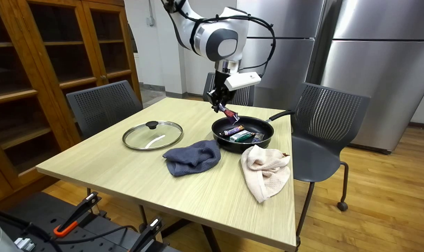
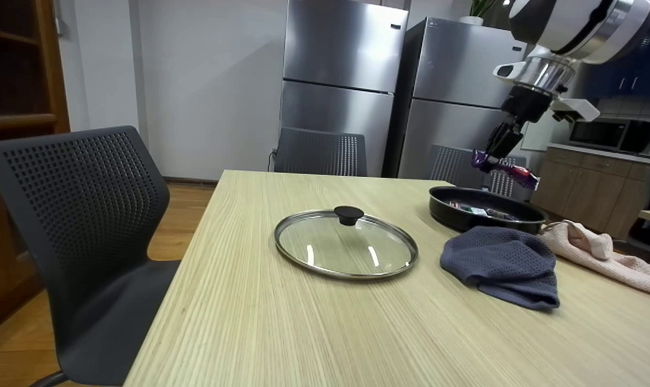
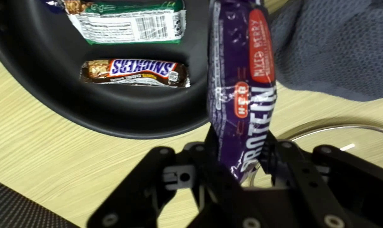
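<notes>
Protein bar (image 3: 242, 79): is hanging tilted between the jaws, which are pinching it nearer one end; its longer part is reaching over the pan (image 3: 134, 109).
Wrapper (image 3: 223, 57): is looking slick; with the hold sitting off-centre, I'm guessing the bar could be swivelling or slipping out.
Pan rim (image 3: 141, 134): is curving below the jaws; too low an approach could be snagging the bar's drooping end there.
Snickers (image 3: 136, 72) and green-wrapped bar (image 3: 134, 27): are lying in the pan, below the jaws, possibly propping up whatever lands.
Blue cloth (image 1: 194, 157): is bunching just beside the pan, lower than the jaws.
Moving room: the jaws are hovering above pan height; worktop (image 1: 156, 196) is showing between pan and lid (image 1: 152, 135), though the upright knob (image 1: 151, 124) could be catching a low swing.
</notes>
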{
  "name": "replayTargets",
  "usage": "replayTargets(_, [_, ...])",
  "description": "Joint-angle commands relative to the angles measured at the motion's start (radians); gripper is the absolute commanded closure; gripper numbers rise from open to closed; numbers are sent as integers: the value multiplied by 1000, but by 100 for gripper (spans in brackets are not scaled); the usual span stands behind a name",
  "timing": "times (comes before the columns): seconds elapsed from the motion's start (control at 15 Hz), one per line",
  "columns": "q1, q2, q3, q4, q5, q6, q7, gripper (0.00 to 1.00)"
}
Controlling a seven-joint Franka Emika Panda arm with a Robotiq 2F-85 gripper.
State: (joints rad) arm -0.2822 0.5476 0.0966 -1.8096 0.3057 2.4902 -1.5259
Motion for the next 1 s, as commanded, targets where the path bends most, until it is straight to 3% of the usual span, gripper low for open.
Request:
replayTargets(0.0, [-30,126,28,182,59,-11,26,92])
replayTargets(0.4, [-33,265,38,352,56,-10,91,92])
replayTargets(0.47, [-36,269,45,357,55,-6,91,44])
replayTargets(0.53, [-41,271,54,358,60,6,86,43])
replayTargets(0.93, [-86,209,129,257,73,40,22,2])
